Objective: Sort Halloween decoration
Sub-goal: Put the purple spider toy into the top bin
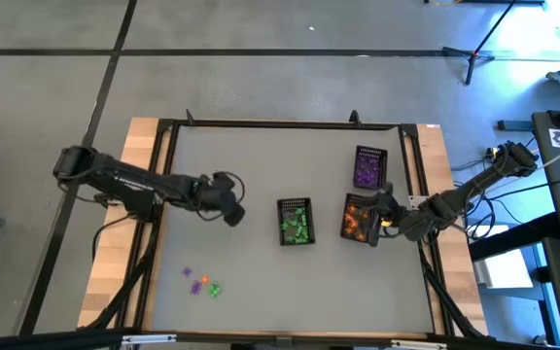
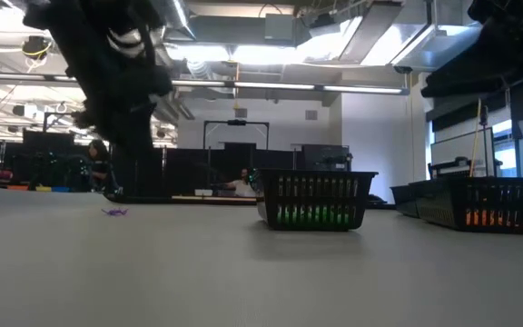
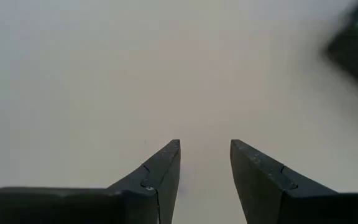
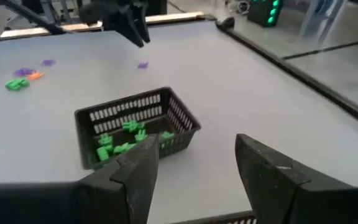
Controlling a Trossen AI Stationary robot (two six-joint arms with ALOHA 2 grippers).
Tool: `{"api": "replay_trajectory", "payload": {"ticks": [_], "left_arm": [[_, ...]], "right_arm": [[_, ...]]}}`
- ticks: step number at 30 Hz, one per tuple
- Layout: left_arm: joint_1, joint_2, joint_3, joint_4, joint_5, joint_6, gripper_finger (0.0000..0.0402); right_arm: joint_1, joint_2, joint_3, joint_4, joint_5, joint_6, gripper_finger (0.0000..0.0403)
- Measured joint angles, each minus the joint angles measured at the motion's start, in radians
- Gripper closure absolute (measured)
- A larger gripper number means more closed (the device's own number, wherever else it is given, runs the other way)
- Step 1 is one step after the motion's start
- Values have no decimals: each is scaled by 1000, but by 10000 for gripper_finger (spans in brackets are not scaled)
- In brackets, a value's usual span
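High view: the right pincer hangs over the orange basket, jaws apart and empty, apparently between picks. The left pincer, also open and empty, hovers above bare bench. A few trinkets lie loose near the front edge, well apart from both; the next move calls for the left pincer to reach down to a lone purple piece close by it. The right wrist view shows that purple piece beyond the green basket, and the low view shows it too.
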Motion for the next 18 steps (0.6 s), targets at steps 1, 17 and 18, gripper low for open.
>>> {"api": "replay_trajectory", "payload": {"ticks": [1, 17, 18], "left_arm": [[22, 3, 0, -20, 30, -10, 267], [133, 127, 1, -71, 169, -76, 267], [133, 141, 1, -76, 170, -76, 267]], "right_arm": [[0, 0, 0, 5, 8, -11, 191], [0, 0, 0, 4, 7, -26, 191], [0, 0, 0, 4, 7, -26, 191]]}}
